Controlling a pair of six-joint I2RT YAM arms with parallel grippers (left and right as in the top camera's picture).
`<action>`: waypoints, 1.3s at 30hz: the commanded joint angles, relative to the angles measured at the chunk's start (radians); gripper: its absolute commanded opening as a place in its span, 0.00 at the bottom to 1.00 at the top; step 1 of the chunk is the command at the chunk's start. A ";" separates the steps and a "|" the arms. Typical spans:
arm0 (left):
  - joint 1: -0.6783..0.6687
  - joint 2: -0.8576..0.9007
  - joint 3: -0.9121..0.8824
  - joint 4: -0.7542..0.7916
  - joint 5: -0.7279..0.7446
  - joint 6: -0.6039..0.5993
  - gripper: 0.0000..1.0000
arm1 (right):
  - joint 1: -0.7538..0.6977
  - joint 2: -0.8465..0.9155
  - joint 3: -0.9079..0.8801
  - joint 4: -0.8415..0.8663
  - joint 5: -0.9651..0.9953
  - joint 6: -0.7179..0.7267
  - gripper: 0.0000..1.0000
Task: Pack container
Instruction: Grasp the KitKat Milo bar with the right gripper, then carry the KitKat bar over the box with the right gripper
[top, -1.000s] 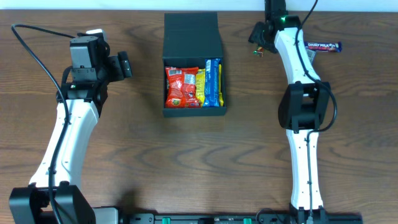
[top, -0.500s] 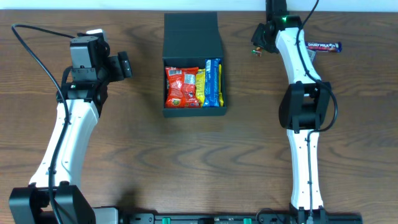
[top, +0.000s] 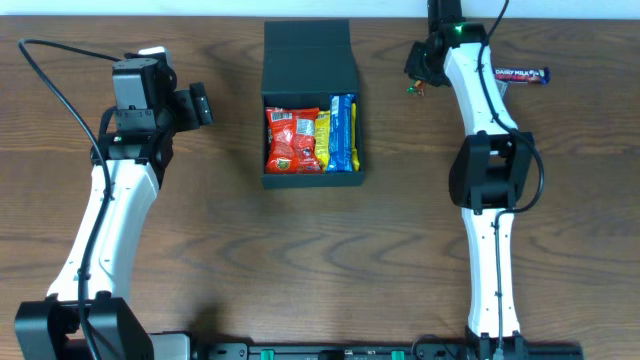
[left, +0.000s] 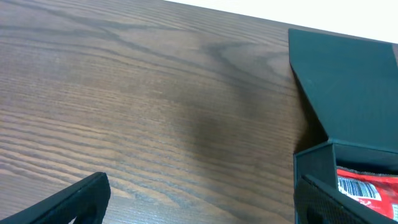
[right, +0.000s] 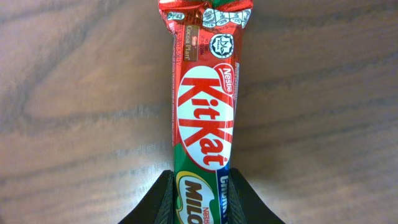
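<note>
The square, shallow matte black cardboard container (top: 310, 105) sits at the far-centre of the brown wood-grain table (top: 250, 250), its hinged flap lid (top: 308, 55) laid open toward the far edge. Inside: two red snack packets (top: 291, 140) on the left, a yellow packet (top: 323, 140) next to them, & a blue bar (top: 342, 133) with another yellow packet between it & the right wall, all side by side. Right arm (top: 490, 170) stretches from the near edge straight up to the far side, wrist bent left w/ the right gripper (top: 418, 72) well right of the container, apart from it. In the right wrist view its two black fingers (right: 163, 200) are pinched narrow on the near end of a red KitKat Milo bar (right: 205, 112), one finger each side touching the wrapper; bar lies lengthwise on the wood, pointing away from the cam. A purple Dairy Milk bar (top: 520, 74) lies on the table just right of that arm, near the far edge. Left arm (top: 110, 210) angles up from the near-left corner, left gripper (top: 200, 103) pointed right toward the container, well apart from it. Left wrist view shows its fingertips (left: 74, 200) spread wide w/ nothing between, bare wood below, container corner (left: 345, 124) at right.
</note>
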 joint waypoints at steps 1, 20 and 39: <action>0.004 0.008 -0.006 0.001 0.004 0.003 0.95 | -0.012 -0.122 0.003 -0.023 -0.007 -0.098 0.19; 0.004 0.008 -0.006 -0.010 0.004 0.003 0.95 | -0.058 -0.863 -0.526 -0.114 -0.090 -0.358 0.15; 0.004 0.008 -0.006 -0.041 0.048 0.003 0.95 | 0.438 -0.874 -0.910 0.163 -0.040 -0.008 0.14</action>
